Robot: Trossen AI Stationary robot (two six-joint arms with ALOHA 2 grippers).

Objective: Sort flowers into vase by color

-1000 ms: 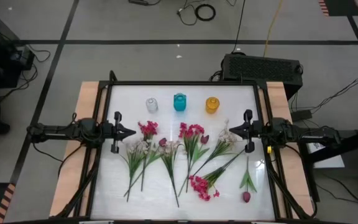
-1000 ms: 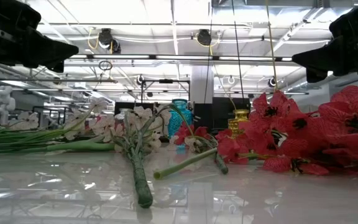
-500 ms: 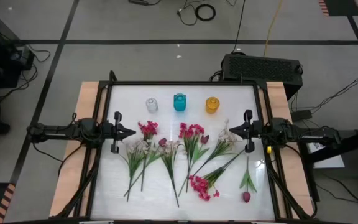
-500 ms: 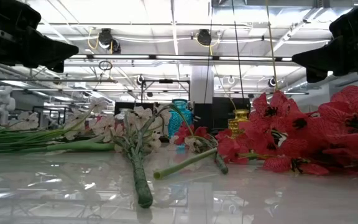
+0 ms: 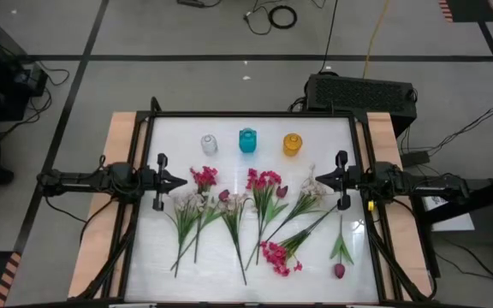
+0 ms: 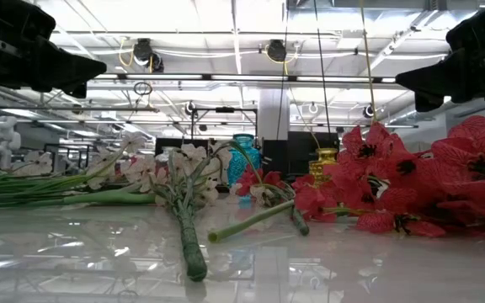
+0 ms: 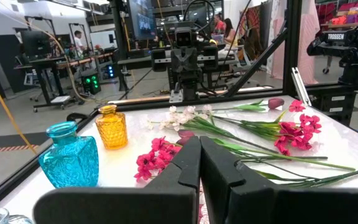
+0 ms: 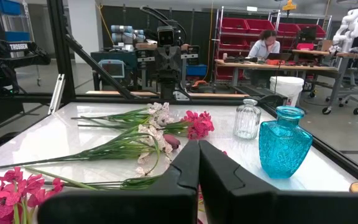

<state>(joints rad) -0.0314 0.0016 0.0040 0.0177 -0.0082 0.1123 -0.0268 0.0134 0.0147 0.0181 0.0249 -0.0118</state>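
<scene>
Several flowers lie flat on the white table, most stems toward the near edge: magenta clusters (image 5: pixel 204 177) (image 5: pixel 264 180) (image 5: pixel 274 255), white sprigs (image 5: pixel 191 203) (image 5: pixel 311 184), and maroon tulips (image 5: pixel 224 195) (image 5: pixel 339 270). A clear vase (image 5: pixel 209 144), a teal vase (image 5: pixel 247 140) and an amber vase (image 5: pixel 292 144) stand in a row at the far side. My left gripper (image 5: pixel 181 181) hovers level at the table's left edge, shut and empty (image 7: pixel 199 138). My right gripper (image 5: pixel 317 180) mirrors it at the right edge, shut and empty (image 8: pixel 198 143).
A black frame (image 5: pixel 251 114) runs around the table. Bare table lies between the vases and the flower heads, and along the near edge (image 5: pixel 212 287). People sit at benches in the room beyond (image 8: pixel 266 42).
</scene>
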